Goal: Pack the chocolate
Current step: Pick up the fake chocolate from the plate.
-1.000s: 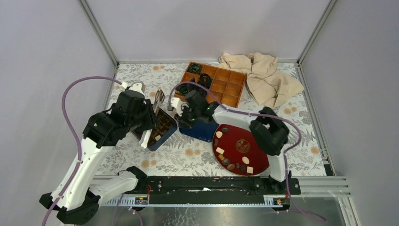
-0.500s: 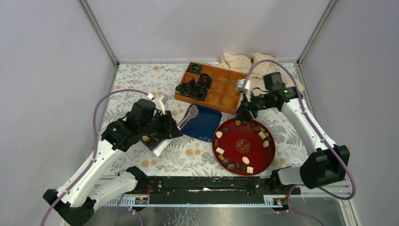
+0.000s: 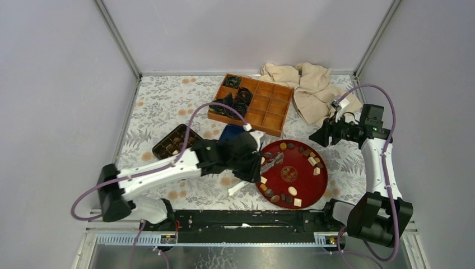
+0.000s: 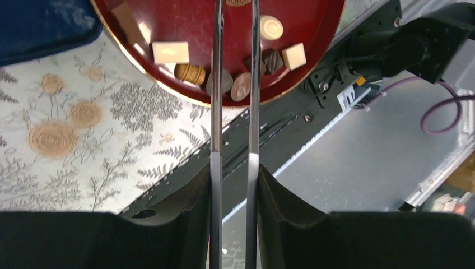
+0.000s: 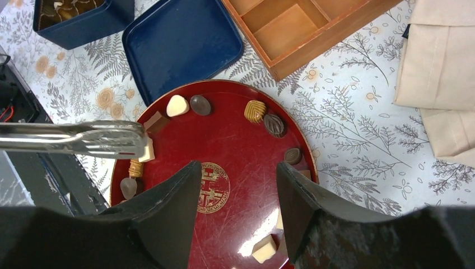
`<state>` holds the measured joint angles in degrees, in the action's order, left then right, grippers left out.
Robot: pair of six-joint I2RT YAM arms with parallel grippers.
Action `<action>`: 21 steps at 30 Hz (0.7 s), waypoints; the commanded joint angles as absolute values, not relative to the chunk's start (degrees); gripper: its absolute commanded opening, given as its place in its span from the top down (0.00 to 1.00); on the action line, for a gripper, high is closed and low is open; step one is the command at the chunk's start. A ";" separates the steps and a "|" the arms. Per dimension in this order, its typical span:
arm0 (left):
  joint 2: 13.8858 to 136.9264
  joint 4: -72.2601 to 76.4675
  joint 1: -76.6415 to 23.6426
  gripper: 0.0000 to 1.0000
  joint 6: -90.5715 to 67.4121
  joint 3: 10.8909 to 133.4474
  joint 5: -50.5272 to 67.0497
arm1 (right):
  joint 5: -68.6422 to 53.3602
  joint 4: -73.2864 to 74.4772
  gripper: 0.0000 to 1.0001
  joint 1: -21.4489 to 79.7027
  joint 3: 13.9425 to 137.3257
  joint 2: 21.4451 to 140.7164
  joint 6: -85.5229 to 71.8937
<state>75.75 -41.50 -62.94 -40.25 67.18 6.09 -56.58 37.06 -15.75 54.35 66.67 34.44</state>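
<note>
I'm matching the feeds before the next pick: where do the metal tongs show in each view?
Top external: the tongs sit just right of centre, tips over the left part of the red plate.
Left wrist: the tongs run up the middle as two parallel arms, tips cut off at the top.
Right wrist: the tongs lie at left middle, tips over the plate's left side.
Shared landmark: the red plate.

Your top view looks down from above and behind on the whole table (image 3: 162, 106). Your left wrist view peers past the left gripper (image 4: 233, 172), close over the rim of the red plate (image 4: 190, 22) at top centre. Your right wrist view, past the right gripper (image 5: 238, 168), sits higher; both share that plate and the tongs (image 5: 73, 139).
</note>
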 commanded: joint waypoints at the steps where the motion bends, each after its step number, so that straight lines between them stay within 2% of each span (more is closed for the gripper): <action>1: 84.41 -39.91 -64.07 0.63 -38.47 74.48 0.33 | -56.97 34.18 0.41 -16.30 54.33 67.76 31.81; 6: 93.87 -44.27 -64.12 0.60 -37.66 82.08 -6.27 | -56.70 34.10 0.40 -16.43 54.32 67.86 31.81; 12: 101.47 -47.10 -63.95 0.55 -35.12 88.42 -9.13 | -56.69 34.65 0.40 -16.44 54.57 68.21 32.24; 21: 109.26 -50.14 -62.76 0.54 -33.53 94.67 -10.72 | -56.91 35.20 0.40 -16.43 54.76 68.12 32.65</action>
<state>107.66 -48.21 -63.68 -35.16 91.39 -7.57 -56.45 35.35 -16.21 54.13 68.29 32.56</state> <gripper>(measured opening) 0.461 0.600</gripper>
